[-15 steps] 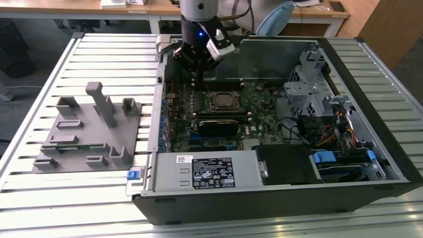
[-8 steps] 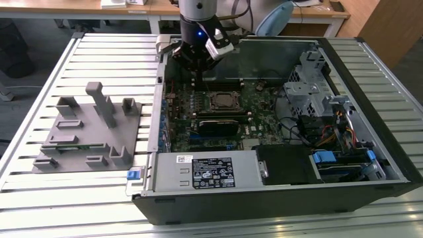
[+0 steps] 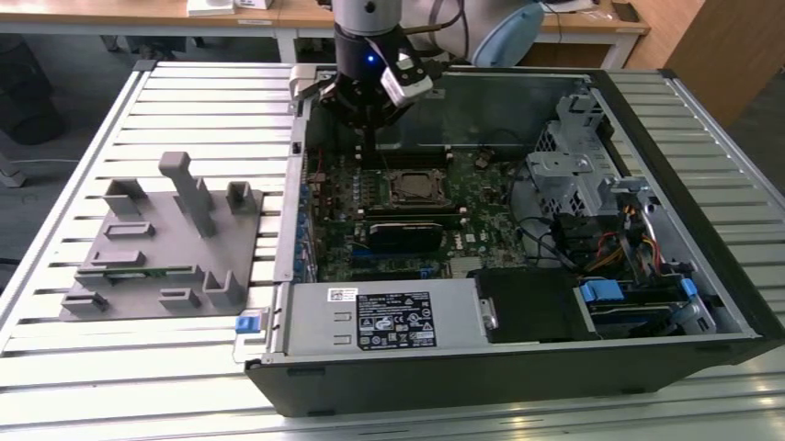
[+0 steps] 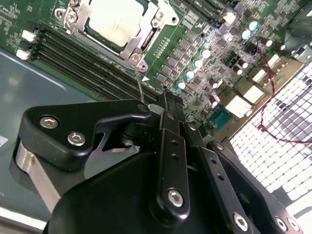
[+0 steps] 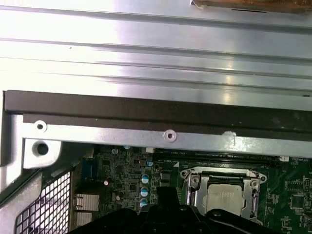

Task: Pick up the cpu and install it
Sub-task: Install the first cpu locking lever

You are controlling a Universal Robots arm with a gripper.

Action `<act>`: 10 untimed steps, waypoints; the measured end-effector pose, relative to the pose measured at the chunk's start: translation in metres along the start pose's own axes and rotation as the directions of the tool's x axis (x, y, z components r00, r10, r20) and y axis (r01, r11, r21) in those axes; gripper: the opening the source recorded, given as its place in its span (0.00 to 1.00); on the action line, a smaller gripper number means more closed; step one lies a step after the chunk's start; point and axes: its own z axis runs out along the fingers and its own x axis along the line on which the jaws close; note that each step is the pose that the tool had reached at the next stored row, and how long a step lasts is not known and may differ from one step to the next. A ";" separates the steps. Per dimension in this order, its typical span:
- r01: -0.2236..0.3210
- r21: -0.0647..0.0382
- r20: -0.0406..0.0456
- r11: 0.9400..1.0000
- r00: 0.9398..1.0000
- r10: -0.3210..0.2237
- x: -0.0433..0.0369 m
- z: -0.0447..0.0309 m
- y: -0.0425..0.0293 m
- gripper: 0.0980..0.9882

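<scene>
Hovering end effector (image 3: pixel 368 147) beside seated cpu (image 3: pixel 409 186)

**Metal, plastic and board finishes**

The cpu (image 4: pixel 116 18) has a pale, satiny metal top. Its socket frame (image 4: pixel 146 36) is bright steel. The claw (image 4: pixel 168 109) is matt black. The bench (image 3: pixel 184 101) is ribbed brushed aluminium; the fixture blocks (image 3: pixel 172 234) are dull grey plastic.

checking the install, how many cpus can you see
1. The cpu sits in the motherboard socket, with the end effector above it. Others may be hidden.
</scene>
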 end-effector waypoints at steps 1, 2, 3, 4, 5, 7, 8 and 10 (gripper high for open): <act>0.000 0.000 0.000 1.000 1.000 0.000 -0.0006 0.0000 0.0004 0.03; 0.000 0.000 0.000 1.000 1.000 0.000 -0.0018 0.0001 0.0006 0.03; 0.000 0.000 0.000 1.000 1.000 0.000 -0.0035 0.0002 0.0006 0.03; 0.000 0.000 -0.001 1.000 1.000 0.000 -0.0056 0.0003 0.0006 0.03; 0.000 0.000 -0.001 1.000 1.000 0.000 -0.0079 0.0004 0.0006 0.03; 0.000 0.000 -0.002 1.000 1.000 0.000 -0.0133 0.0007 0.0003 0.03; 0.000 0.000 -0.003 1.000 1.000 0.000 -0.0163 0.0008 0.0002 0.03; 0.000 0.000 -0.003 1.000 1.000 0.000 -0.0235 0.0012 -0.0001 0.03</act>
